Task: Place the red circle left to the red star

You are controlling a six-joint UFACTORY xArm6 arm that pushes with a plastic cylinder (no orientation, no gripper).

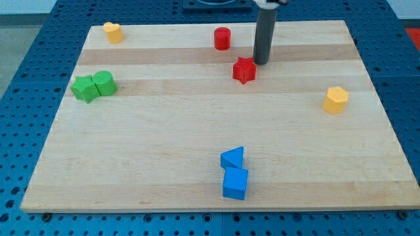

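Observation:
The red circle (222, 38) stands near the board's top edge, about midway along it. The red star (244, 70) lies below and slightly right of it, a short gap apart. My tip (261, 62) rests on the board just to the upper right of the red star, very close to it, and to the lower right of the red circle. The dark rod rises from the tip to the view's top.
A yellow heart (113, 32) lies at the top left. A green star (84, 88) and a green cylinder (104, 83) touch at the left. A yellow hexagon (336, 99) is at the right. A blue triangle (233, 158) and a blue cube (235, 183) sit at the bottom centre. The wooden board (164, 144) lies on a blue pegboard.

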